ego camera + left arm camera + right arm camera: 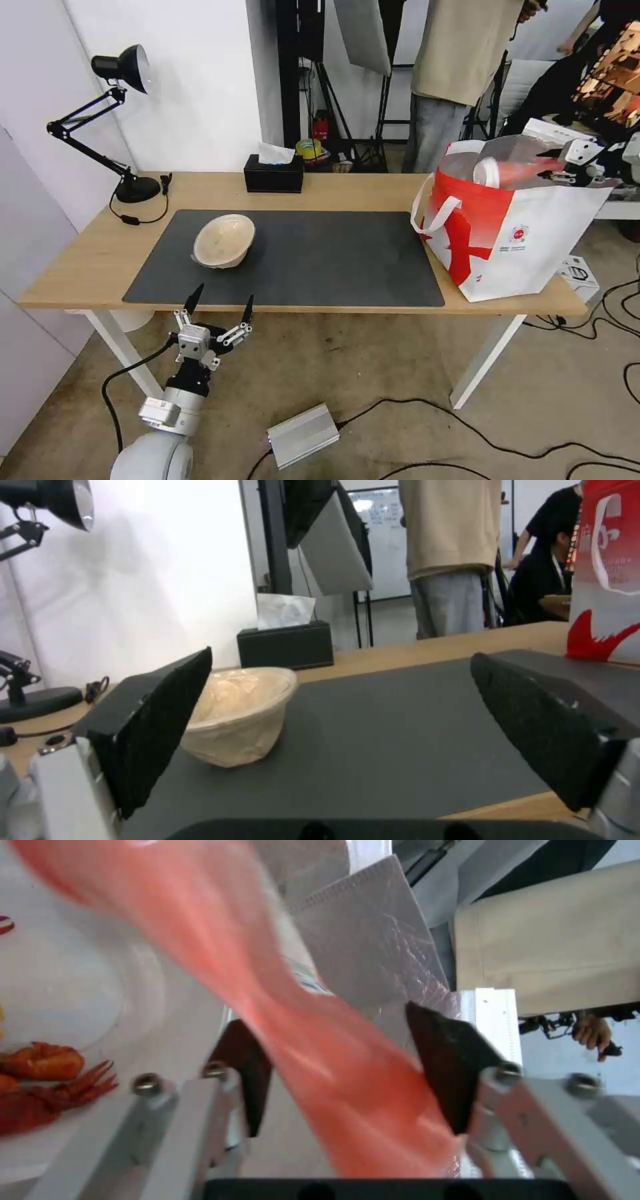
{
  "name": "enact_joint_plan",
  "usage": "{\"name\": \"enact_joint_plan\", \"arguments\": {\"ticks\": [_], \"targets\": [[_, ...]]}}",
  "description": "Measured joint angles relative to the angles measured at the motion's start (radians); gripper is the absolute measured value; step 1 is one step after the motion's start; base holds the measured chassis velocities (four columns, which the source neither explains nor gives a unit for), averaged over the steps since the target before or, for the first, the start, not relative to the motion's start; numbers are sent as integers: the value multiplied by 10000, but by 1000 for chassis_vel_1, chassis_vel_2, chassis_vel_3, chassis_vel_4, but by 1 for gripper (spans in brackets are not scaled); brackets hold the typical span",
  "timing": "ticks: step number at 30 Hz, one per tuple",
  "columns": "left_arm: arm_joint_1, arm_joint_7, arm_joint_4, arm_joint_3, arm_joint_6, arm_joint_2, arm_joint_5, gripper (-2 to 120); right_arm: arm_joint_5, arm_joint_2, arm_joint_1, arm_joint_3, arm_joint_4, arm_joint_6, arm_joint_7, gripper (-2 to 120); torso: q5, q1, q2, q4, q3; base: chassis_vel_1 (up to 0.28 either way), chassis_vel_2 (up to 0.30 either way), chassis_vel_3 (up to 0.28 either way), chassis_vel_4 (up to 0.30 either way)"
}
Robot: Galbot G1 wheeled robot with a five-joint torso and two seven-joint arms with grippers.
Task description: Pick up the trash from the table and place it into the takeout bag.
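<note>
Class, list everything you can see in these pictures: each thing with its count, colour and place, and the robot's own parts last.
Table: one, light wood, white legs, before the robot.
Mat: one, dark grey, on the table.
Shallow bowl: one, beige, tilted on the mat's left part.
Takeout bag: one, white and red, on the table's right end.
Cup: one, red with white lid, lying in the bag's mouth.
White bowl: one, holding red crayfish scraps, inside the bag.
Tissue box: one, black, back edge.
Desk lamp: one, black, back left corner.
Left end effector: open, before the table's front edge.
Right end effector: around the cup, over the bag.
</note>
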Motion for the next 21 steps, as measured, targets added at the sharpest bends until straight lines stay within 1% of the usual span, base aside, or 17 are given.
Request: {"name": "enact_joint_plan", "arguments": {"ticks": [1, 2, 5, 6, 7, 10, 11, 14, 21], "targets": [[1, 4, -6, 0, -1, -5, 2, 100, 0, -2, 0, 3, 12, 0, 0, 61, -1, 0, 0, 0, 0, 0, 0, 0, 0], [1, 4, -6, 0, -1, -5, 2, 100, 0, -2, 0, 3, 12, 0, 0, 61, -1, 0, 0, 0, 0, 0, 0, 0, 0], [-1, 7, -23, -2, -3, -7, 4, 100, 1, -16, 16, 4, 43, 0, 1, 76, -1, 0, 0, 0, 0, 0, 0, 0, 0], [-4, 8, -25, -3, -2, -7, 4, 100, 2, -17, 29, 4, 50, 0, 4, 78, 0, 0, -1, 0, 0, 0, 0, 0, 0], [-4, 8, -25, -3, -2, -7, 4, 100, 2, -17, 29, 4, 50, 0, 4, 78, 0, 0, -1, 0, 0, 0, 0, 0, 0], [-6, 9, -34, -7, -5, -8, 5, 100, 15, -19, 69, 8, 85, -14, 23, 93, -1, 0, -1, 0, 0, 0, 0, 0, 0], [-6, 10, -36, -8, -7, -8, 5, 100, 20, -19, 85, 9, 93, -19, 29, 96, 0, 0, -1, 0, 0, 0, 0, 0, 0], [-10, 10, -37, -14, -9, -5, 3, 100, 33, -19, 130, 13, 112, -30, 56, 100, 0, 0, -2, 0, 0, 0, 0, 0, 0], [-20, 11, -70, -19, -9, -1, 0, 100, 273, -138, 132, 131, 451, -81, 238, 100, 0, 0, -2, 0, 0, 0, 0, 0, 0]]}}
